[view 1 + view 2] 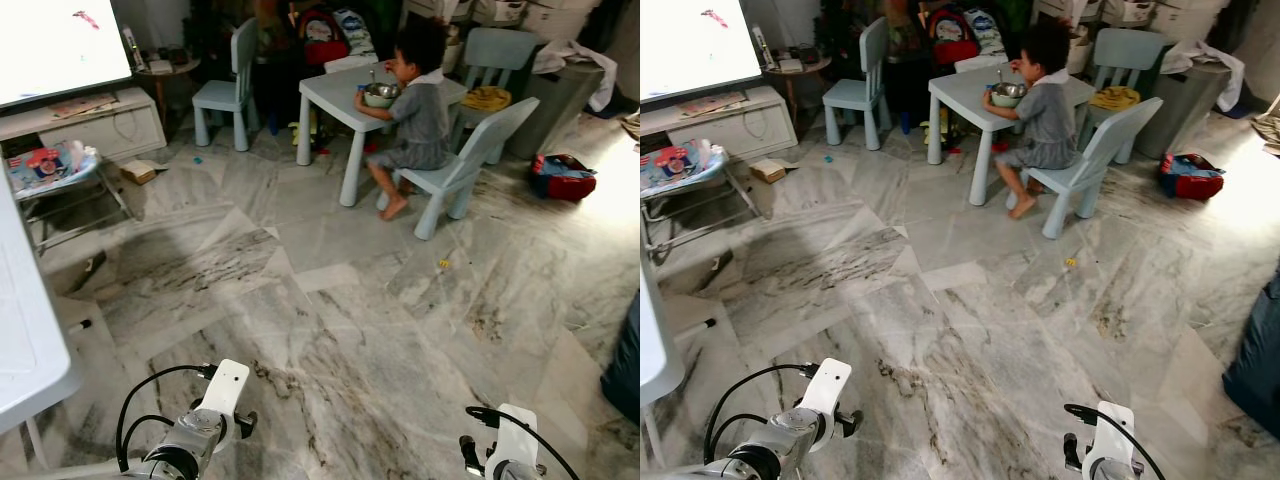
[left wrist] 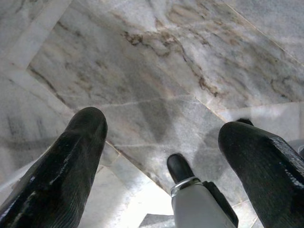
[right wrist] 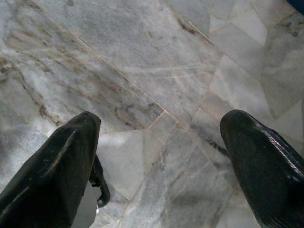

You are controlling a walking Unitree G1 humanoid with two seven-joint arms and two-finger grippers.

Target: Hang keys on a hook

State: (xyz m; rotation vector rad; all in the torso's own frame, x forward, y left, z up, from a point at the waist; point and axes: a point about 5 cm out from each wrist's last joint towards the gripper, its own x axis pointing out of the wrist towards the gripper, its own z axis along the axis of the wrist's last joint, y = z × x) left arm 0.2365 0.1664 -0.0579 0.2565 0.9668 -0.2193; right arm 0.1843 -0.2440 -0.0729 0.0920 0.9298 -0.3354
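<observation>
The robot stands on a grey marble floor (image 1: 330,330) in a living room, and by the look of things the task is at its searching stage: neither keys nor a hook can be made out anywhere, so where the task's things are cannot be told from these pictures. Both arms hang low at the bottom of the head views. The left gripper (image 2: 161,142) points down at the floor tiles with its two black fingers (image 2: 71,156) spread wide and nothing between them; the right gripper (image 3: 159,147) is likewise released, fingers apart over bare marble, grasping nothing. Ahead, well apart from the robot, a child (image 1: 415,100) sits on a pale blue chair (image 1: 465,170) at a small white table (image 1: 340,95) with a bowl (image 1: 381,95) on it; a second pale blue chair (image 1: 228,90) stands to the left of the table, and a red bag (image 1: 562,178) lies on the floor at the right. A white cabinet (image 1: 85,125) sits at far left under a bright screen (image 1: 55,45). The next move likely calls for walking or turning to find the keys first, keeping wide of the child. No brand, label or writing is legible at this size.
</observation>
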